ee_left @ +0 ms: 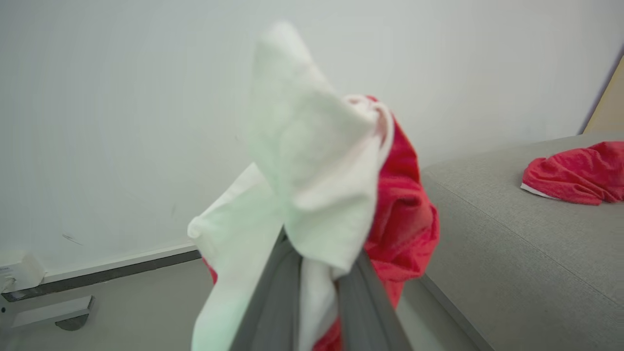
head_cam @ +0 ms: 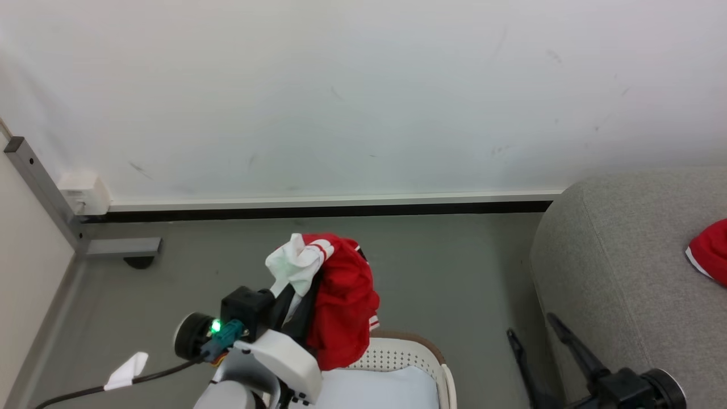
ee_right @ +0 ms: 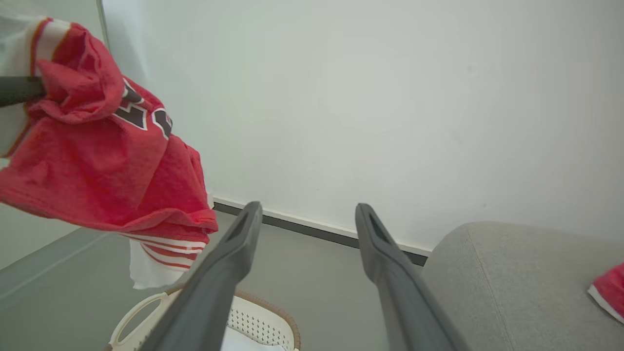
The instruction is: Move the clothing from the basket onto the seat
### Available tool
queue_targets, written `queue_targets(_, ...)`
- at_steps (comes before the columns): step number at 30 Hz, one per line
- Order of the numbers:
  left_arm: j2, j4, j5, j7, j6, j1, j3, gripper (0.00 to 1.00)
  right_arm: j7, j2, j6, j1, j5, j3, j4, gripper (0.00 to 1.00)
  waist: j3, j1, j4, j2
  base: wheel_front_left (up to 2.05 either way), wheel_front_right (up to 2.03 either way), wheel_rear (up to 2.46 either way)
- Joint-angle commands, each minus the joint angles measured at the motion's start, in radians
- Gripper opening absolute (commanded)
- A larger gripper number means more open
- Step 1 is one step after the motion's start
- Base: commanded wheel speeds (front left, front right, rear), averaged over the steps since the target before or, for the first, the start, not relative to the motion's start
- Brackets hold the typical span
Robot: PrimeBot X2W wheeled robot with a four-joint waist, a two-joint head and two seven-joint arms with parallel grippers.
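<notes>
My left gripper (head_cam: 298, 304) is shut on a red garment with white sleeves (head_cam: 341, 301), lifted above the cream basket (head_cam: 423, 355). In the left wrist view the white sleeve (ee_left: 312, 195) bunches between my grey fingers (ee_left: 273, 302), red cloth hanging behind. The same garment (ee_right: 102, 156) hangs at upper left of the right wrist view, over the basket (ee_right: 273, 321). Another red garment (head_cam: 710, 250) lies on the grey seat (head_cam: 619, 255) at right, also seen as a red heap (ee_left: 575, 173) on the seat (ee_left: 512, 234). My right gripper (ee_right: 307, 214) is open and empty, low near the seat's corner (head_cam: 534, 335).
A pale blue-white cushion (head_cam: 375, 389) lies inside the basket. White wall and dark baseboard (head_cam: 318, 211) run behind. A grey metal post with a foot (head_cam: 51, 199) stands at left. Grey floor (head_cam: 454, 272) lies between basket and seat.
</notes>
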Motion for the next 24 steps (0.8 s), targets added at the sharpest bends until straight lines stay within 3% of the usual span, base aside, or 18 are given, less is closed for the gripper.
queue_targets(1,0.007,-0.031,0.001,0.012,-0.001,0.017,-0.006,0.00,0.001,-0.021,-0.002,-0.024,0.015,0.036,0.004,1.00,-0.001,0.0001,0.001,0.0000,0.00,0.00,0.00)
queue_targets(7,-0.004,-0.132,-0.009,0.068,-0.019,0.009,-0.041,0.00,0.001,-0.086,-0.002,-0.140,0.044,0.233,0.040,1.00,0.000,0.0001,0.012,0.0000,0.00,0.00,0.00)
queue_targets(13,-0.017,-0.173,-0.012,0.098,-0.030,-0.006,-0.074,0.00,0.001,-0.110,-0.002,-0.252,0.093,0.398,0.072,1.00,0.002,0.0001,0.023,0.0000,0.00,0.00,0.00)
queue_targets(24,-0.047,-0.211,-0.025,0.121,-0.062,-0.022,-0.151,0.00,0.001,-0.071,-0.002,-0.374,0.230,0.509,0.178,1.00,0.000,0.0001,0.037,0.0000,0.00,0.00,0.00)
